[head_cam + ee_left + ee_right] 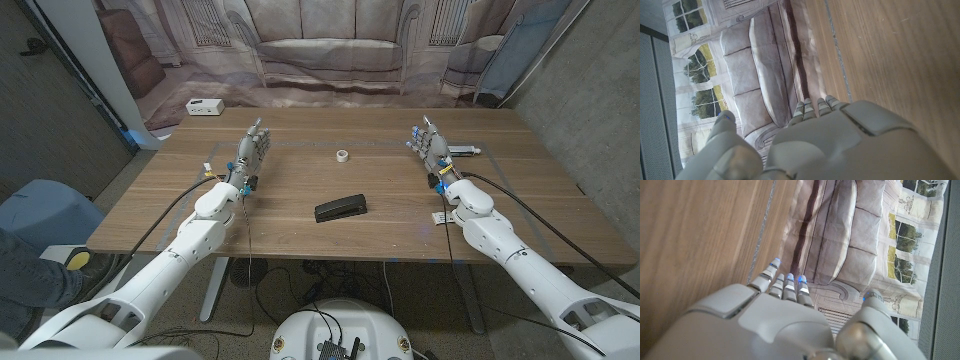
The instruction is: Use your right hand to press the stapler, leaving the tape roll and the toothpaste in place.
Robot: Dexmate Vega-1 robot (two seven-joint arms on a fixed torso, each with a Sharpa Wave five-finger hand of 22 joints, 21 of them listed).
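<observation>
Stapler (341, 208) lay mid-table toward the near edge, long axis slanting across, between the two hands. Left hand (250, 152) stood over the table's left half, fingers extended, holding nothing. Right hand (432, 145) waited right of the middle, likewise released; stapler sat to its left and nearer the robot, roughly equidistant from both hands.

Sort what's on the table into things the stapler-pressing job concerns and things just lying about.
Job:
- black stapler, mid-table, to press
- right hand, open
- small white tape roll, leave in place
- white toothpaste tube, beside the right hand, leave in place

Lying about:
- white box at the far left corner
- left hand, open
</observation>
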